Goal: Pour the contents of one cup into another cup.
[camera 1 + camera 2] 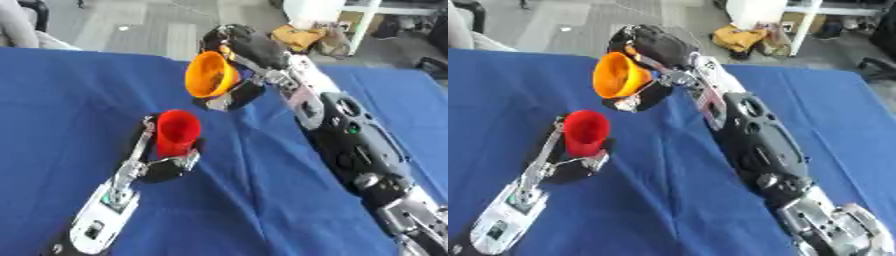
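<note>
Blue cloth point(262, 200) covers my whole table, with a few soft folds in it. Behind the table I can see a grey floor and some yellow and brown stuff piled by a white post, but it is too blurry to tell what those things are.

My left hand point(166, 162) comes in from the bottom left. Its fingers are curled round a small red plastic cup point(178, 132). The red cup stands up straight, with its bottom up off the cloth. My fingers hide the lower part of the cup, but it does not touch the cloth. I can see inside it.

My right hand point(654, 50) reaches in from the right, on a long black and silver arm. It is wrapped round a small orange plastic cup point(620, 76). The orange cup is up in the air and tipped over on its side, with its open mouth facing left and toward me. It hangs above and a bit behind the red cup, and the two cups do not touch. The inside of the orange cup shows some brown bits. My hand hides its back part.
</note>
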